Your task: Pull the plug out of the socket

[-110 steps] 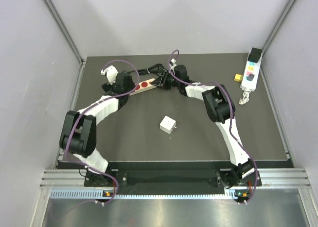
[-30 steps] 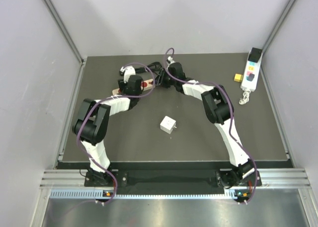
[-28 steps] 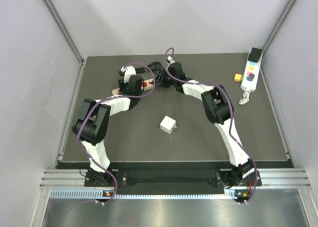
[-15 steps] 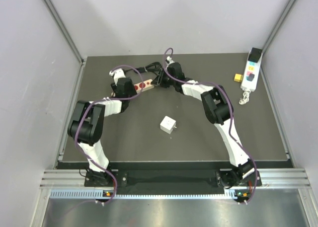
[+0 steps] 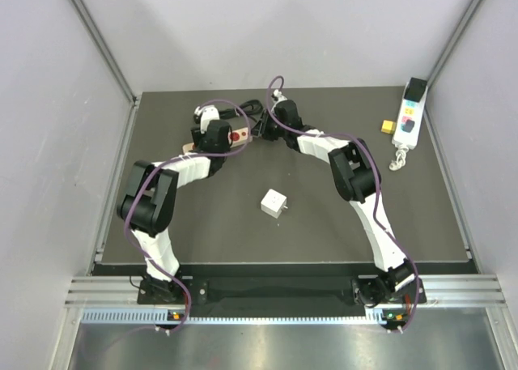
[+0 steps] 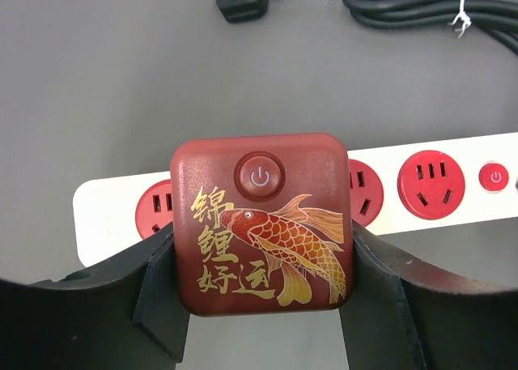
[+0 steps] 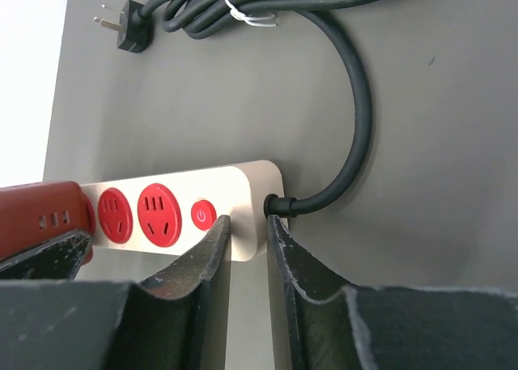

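Presently, item one: left gripper (image 6: 261, 234), fingers (image 6: 162, 289) set against both sides of the red plug (image 6: 263, 224), holding it
Item two: right gripper (image 7: 248, 220), fingers drawn to a narrow slit over the right end of the power strip (image 6: 101, 220); whether they pinch or press it cannot be told
Strip: white, lying left to right at the far middle of the table (image 5: 243, 248)
Contents: red plug on its left part, koi face up; one red socket (image 6: 154, 212) showing left of it, two to the right, then a switch button (image 6: 494, 177)
Black cable (image 7: 360, 119) leaves the right end and coils behind, its mains plug (image 7: 129, 26) loose
White cube adapter (image 5: 274, 202) near centre, well apart
Change: half a second earlier the left wrist sat further left along the strip; adapter unmoved
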